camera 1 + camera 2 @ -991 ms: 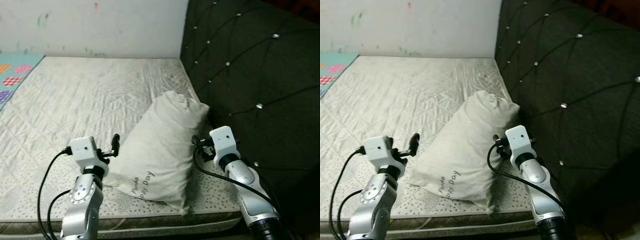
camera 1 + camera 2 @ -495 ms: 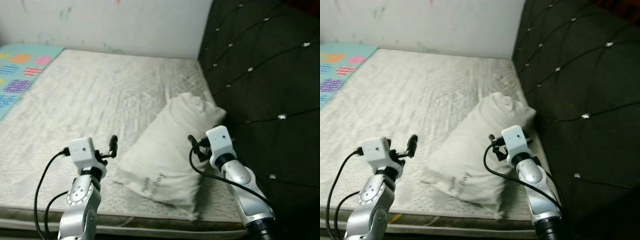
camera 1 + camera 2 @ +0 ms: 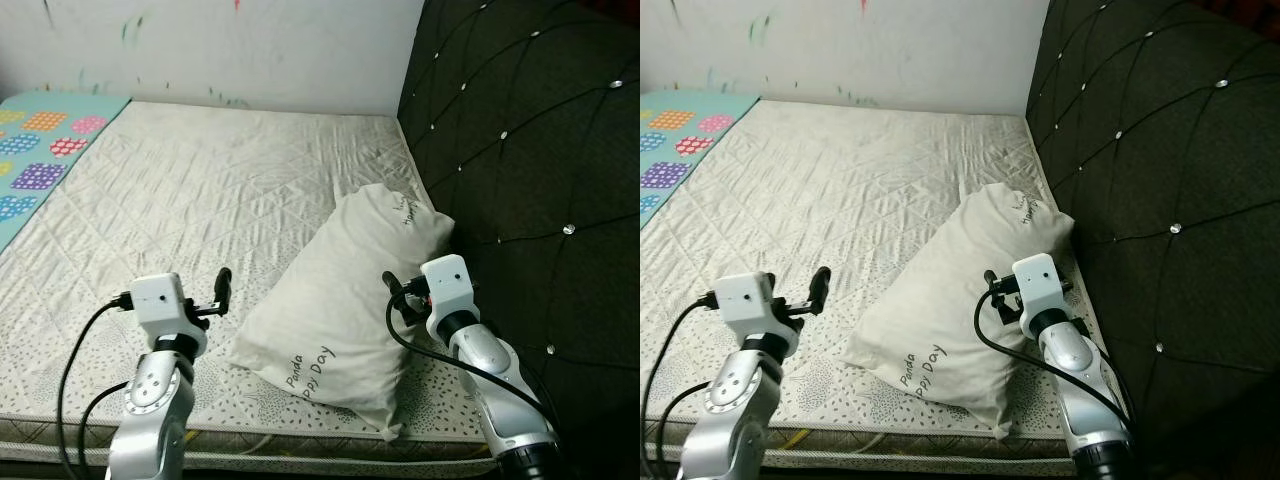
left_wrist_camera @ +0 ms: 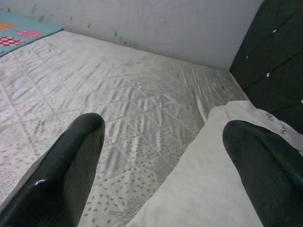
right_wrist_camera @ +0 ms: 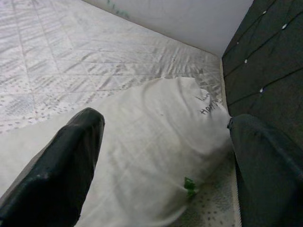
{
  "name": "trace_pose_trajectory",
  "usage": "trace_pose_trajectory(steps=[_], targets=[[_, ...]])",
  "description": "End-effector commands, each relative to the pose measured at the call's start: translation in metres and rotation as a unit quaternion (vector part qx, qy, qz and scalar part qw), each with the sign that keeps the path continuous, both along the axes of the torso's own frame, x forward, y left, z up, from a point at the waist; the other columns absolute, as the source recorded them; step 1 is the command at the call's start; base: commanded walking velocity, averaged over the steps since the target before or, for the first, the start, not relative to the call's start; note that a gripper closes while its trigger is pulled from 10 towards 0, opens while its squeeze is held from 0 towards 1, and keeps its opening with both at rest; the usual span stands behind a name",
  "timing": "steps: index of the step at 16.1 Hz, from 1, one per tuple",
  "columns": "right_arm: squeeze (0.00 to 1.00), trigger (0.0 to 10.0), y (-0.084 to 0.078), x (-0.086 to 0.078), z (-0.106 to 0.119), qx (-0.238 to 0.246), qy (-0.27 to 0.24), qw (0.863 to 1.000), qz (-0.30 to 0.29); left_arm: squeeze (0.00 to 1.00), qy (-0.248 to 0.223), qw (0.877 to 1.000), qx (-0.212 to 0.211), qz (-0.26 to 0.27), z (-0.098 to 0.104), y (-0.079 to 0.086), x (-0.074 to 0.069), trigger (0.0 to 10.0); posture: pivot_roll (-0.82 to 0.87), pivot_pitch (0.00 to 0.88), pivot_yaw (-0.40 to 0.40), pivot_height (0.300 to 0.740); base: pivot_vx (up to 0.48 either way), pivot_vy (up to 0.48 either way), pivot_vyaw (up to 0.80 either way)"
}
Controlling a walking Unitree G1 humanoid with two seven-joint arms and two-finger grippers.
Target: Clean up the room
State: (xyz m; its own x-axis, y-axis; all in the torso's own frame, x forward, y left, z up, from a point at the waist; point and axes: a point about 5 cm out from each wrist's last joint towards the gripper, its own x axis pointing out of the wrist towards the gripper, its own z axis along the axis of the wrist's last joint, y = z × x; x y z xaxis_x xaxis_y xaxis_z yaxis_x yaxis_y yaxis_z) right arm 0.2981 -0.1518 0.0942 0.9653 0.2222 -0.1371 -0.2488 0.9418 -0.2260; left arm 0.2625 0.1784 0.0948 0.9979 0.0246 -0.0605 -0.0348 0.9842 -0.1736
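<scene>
Grippers (image 4: pixel 161 156) flank pillow (image 3: pixel 340 300) lying lengthwise toward headboard (image 3: pixel 520 150).

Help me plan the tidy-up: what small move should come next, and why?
Probably ease both grippers inward onto the pillow: the left gripper and right gripper flank it, fingers open, while it lies askew on the mattress beside the headboard.

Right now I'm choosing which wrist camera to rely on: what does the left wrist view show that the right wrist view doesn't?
Left wrist alone: the teal patterned play mat beyond the quilted cream mattress.
Right wrist alone: a small green speck on the white printed pillow.
Both: mattress, pillow, dark tufted headboard, scribbled white wall, and each gripper's open black fingers.
</scene>
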Motion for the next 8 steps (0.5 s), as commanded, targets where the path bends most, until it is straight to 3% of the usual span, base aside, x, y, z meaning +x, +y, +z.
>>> trace_pose_trajectory(steps=[1, 4, 8], targets=[[0.0, 10.0, 0.0026, -0.0031, 0.0018, 0.009, 0.001, 1.0, 0.007, 0.0, 0.004, 1.0, 0.005, -0.003, 0.0009, 0.0024, -0.0023, 10.0, -0.18, 0.0, -0.048, 0.74, 0.0, 0.0, 0.0], [0.0, 10.0, 0.0064, -0.0063, 0.0037, 0.017, 0.003, 1.0, 0.02, 0.0, 0.01, 1.0, 0.005, 0.001, 0.0008, 0.0051, -0.0056, 10.0, -0.19, 0.0, -0.043, 0.74, 0.0, 0.0, 0.0], [0.0, 10.0, 0.0077, -0.0083, 0.0039, 0.024, 0.006, 0.999, 0.027, 0.0, 0.015, 1.0, 0.005, -0.001, 0.0003, 0.0054, -0.0065, 10.0, -0.19, 0.0, -0.042, 0.695, 0.0, 0.0, 0.0]])
